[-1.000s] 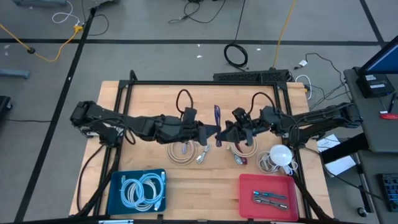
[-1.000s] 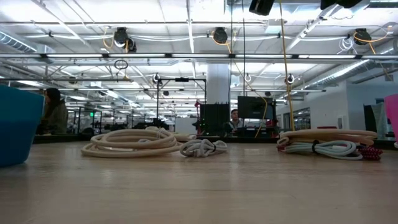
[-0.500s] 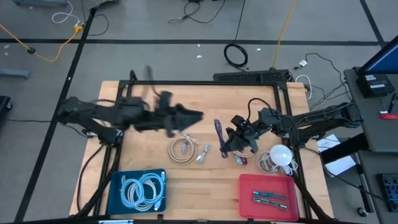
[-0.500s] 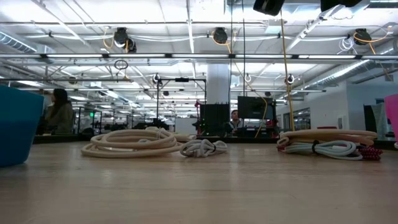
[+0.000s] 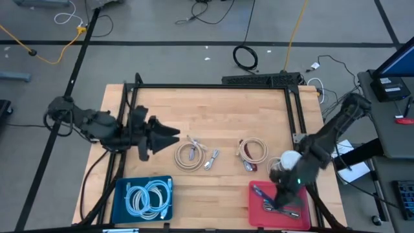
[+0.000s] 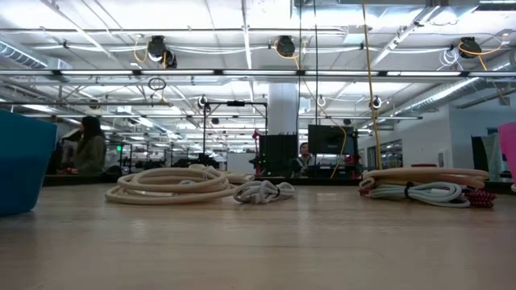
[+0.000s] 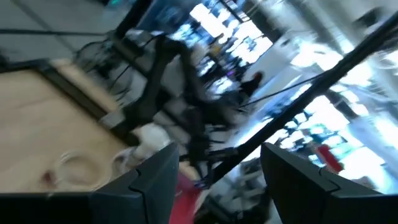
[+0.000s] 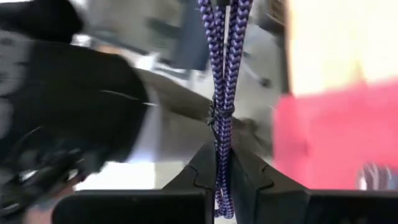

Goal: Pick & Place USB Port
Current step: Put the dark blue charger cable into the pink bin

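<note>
Your bench [image 5: 213, 103] fills the middle of the high view; the blue bin [image 5: 143, 199] at lower left already holds 1 pale coil, and the red tray [image 5: 257, 210] at lower right holds cables; 2 coils [image 5: 188, 155] lie loose at centre, so I judge sorting about half done; your right pincer [image 8: 222, 163] is clamped on the purple cable [image 8: 222, 62] above that tray, release pending; your left pincer [image 7: 214, 168], at mid-left, stands open and empty.

A blue bin [image 5: 143, 199] at the table's near left holds coiled pale cables. 1 cream cable coil [image 5: 187, 157] lies mid-table, another [image 5: 253, 153] to its right. A person [image 6: 87, 151] stands far behind.
</note>
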You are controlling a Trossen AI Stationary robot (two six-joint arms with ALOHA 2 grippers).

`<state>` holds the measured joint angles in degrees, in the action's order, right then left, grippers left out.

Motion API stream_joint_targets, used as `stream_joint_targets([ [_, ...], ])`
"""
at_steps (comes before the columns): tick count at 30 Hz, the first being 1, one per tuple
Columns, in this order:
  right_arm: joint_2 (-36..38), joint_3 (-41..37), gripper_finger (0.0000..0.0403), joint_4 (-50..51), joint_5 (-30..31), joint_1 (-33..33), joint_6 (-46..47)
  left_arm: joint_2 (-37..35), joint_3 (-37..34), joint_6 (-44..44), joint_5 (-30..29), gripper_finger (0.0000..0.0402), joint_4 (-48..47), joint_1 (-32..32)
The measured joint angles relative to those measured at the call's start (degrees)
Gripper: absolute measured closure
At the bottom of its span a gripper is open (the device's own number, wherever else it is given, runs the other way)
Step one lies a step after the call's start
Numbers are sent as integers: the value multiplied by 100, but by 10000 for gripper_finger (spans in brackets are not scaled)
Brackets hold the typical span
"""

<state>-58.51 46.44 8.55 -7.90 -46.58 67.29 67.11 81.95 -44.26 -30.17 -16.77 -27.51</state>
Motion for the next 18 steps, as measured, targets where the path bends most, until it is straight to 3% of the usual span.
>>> stream_joint_targets([
  [4, -635, 0, 392, 442, 1014, -849, 739, 47, -73, -332, -324, 172, -342, -194],
  [6, -996, 0, 392, 803, 1140, -1066, 1108, 55, -152, -429, -326, 172, -354, -247],
  [12, -1815, 0, 392, 1679, 269, -1328, 1925, 45, -192, -524, -394, 172, -330, -396],
  [18, -1943, 0, 392, 1956, -322, -1497, 2444, 46, -195, -608, -567, 172, -383, -544],
])
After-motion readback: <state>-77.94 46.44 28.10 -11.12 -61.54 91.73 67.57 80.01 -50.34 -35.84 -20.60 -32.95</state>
